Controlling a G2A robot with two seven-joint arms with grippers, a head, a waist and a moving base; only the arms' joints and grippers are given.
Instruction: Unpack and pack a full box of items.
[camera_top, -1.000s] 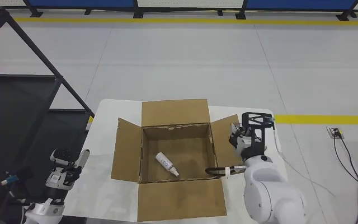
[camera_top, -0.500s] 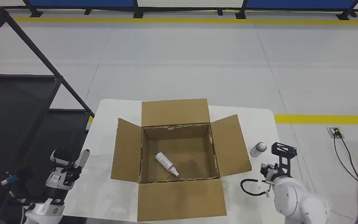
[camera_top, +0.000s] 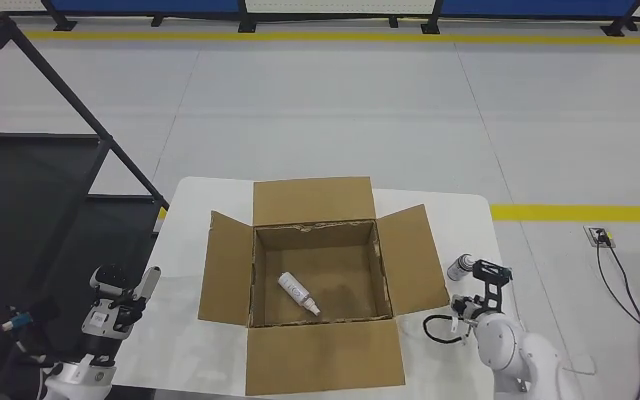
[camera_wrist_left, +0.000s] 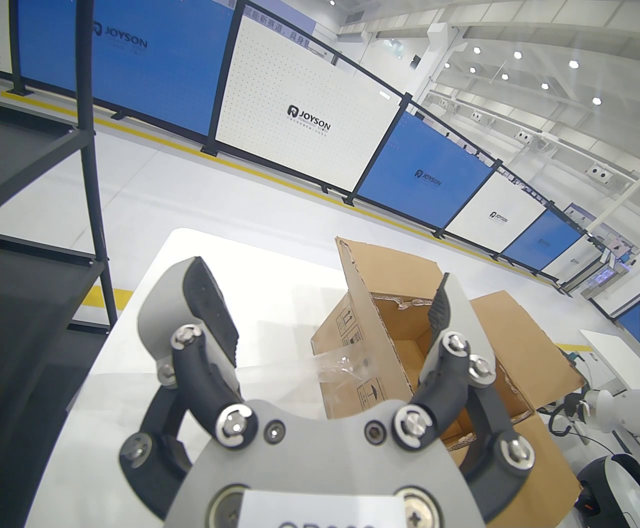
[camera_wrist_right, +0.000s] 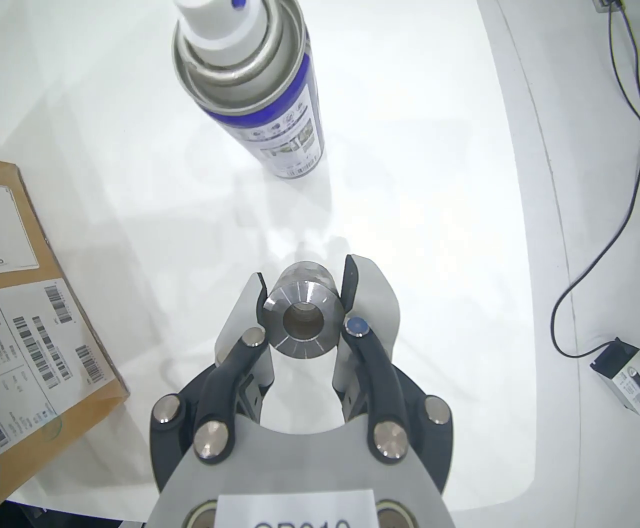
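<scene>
The open cardboard box (camera_top: 314, 200) stands mid-table, with a white bottle (camera_top: 298, 292) lying on its floor. A blue-and-silver spray can (camera_wrist_right: 255, 85) stands upright on the white table right of the box, also the spray can (camera_top: 459, 266) in the top view. Just short of it, my right gripper (camera_wrist_right: 304, 280) is shut on a short metal cylinder (camera_wrist_right: 302, 320); from above the right gripper (camera_top: 470, 300) sits beside the box's right flap. My left gripper (camera_wrist_left: 325, 310) is open with nothing between its fingers, off the box's left side (camera_top: 120, 300), facing the box (camera_wrist_left: 400, 325).
The box's right flap (camera_wrist_right: 45, 320), covered in labels, lies close to my right gripper. The table's right edge (camera_top: 492, 250) is near, with a cable and plug (camera_top: 598, 237) on the floor beyond. A black rack (camera_top: 60, 200) stands left of the table.
The right arm left the box's right flap and swung out over the table to the right, then edged back towards the spray can, which it no longer hides. The left arm stayed still.
</scene>
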